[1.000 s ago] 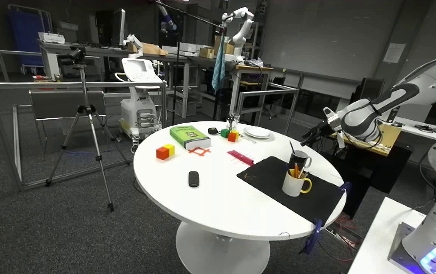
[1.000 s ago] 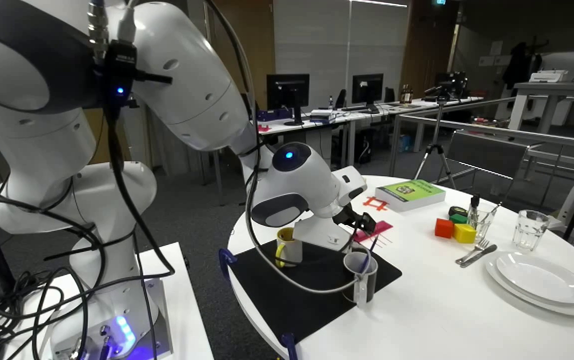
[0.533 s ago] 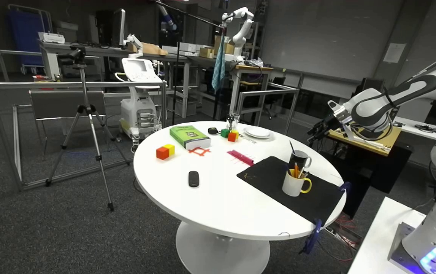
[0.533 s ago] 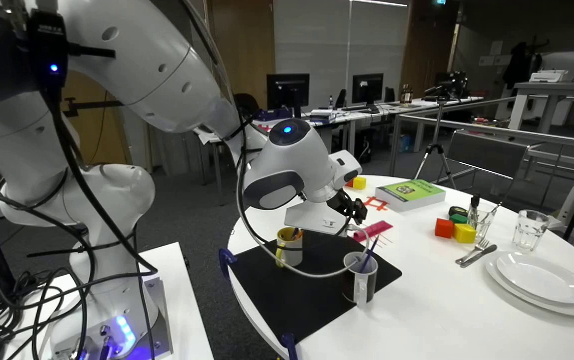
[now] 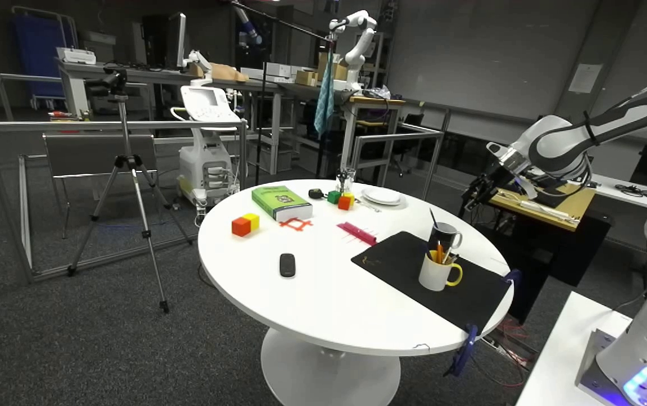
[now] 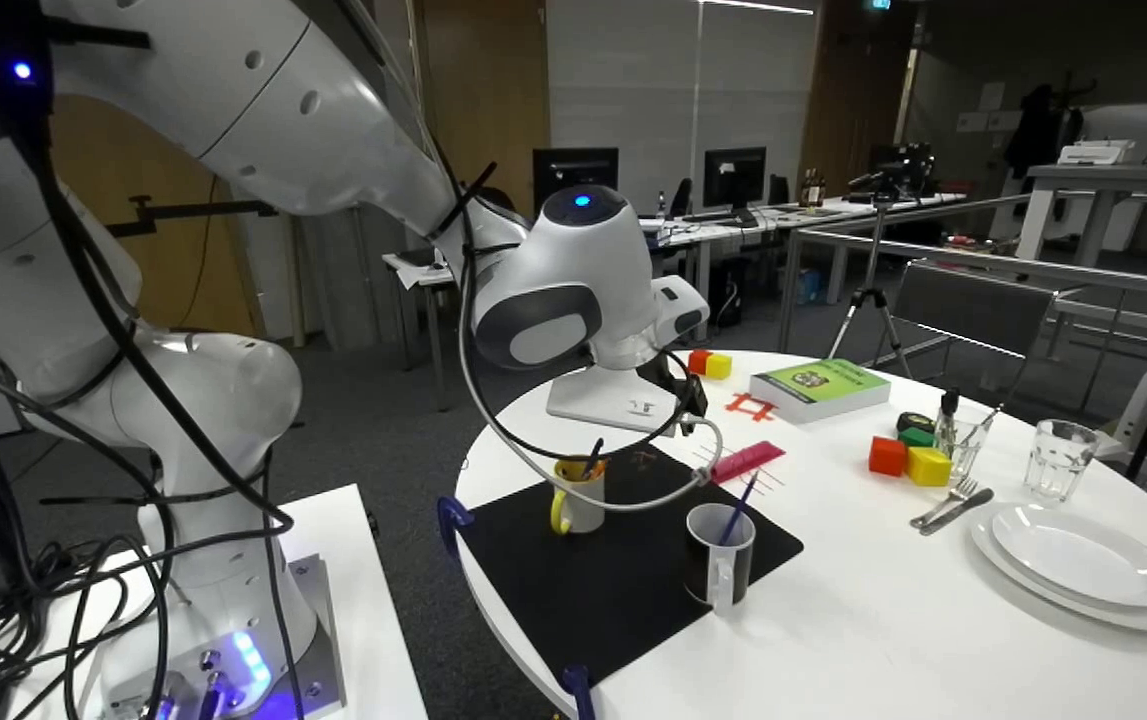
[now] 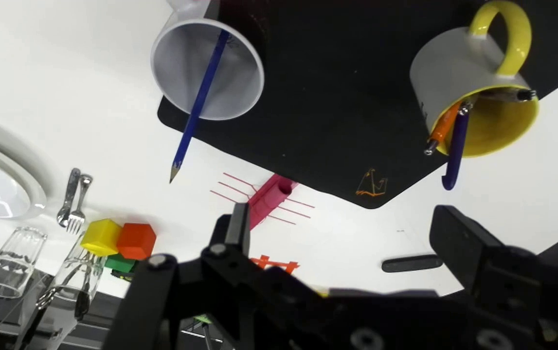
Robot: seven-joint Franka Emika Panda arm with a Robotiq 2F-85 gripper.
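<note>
My gripper (image 7: 342, 226) is open and empty, with its two black fingers wide apart in the wrist view. In an exterior view it hangs in the air above the table's far side (image 5: 471, 194). A white mug with a yellow handle (image 7: 446, 68) holds several pens and stands on a black mat (image 7: 337, 97). A dark mug with a pale inside (image 6: 718, 565) holds a blue pencil (image 7: 204, 92) and stands on the same mat. A pink tube-like piece with thin lines (image 7: 270, 199) and a black oblong object (image 7: 411, 263) lie on the white table beyond the mat.
A green book (image 5: 282, 204), an orange lattice shape (image 5: 296, 224) and coloured cubes (image 5: 241, 226) are on the round table (image 5: 323, 304). Plates (image 6: 1083, 560), a fork and knife (image 6: 951, 505) and glasses (image 6: 1058, 460) stand at one side. Blue clamps (image 5: 464, 349) grip the mat's edge.
The arm has drawn back toward its base and the wrist has risen. The gripper has tilted to point more steeply down. The things on the table have not moved.
</note>
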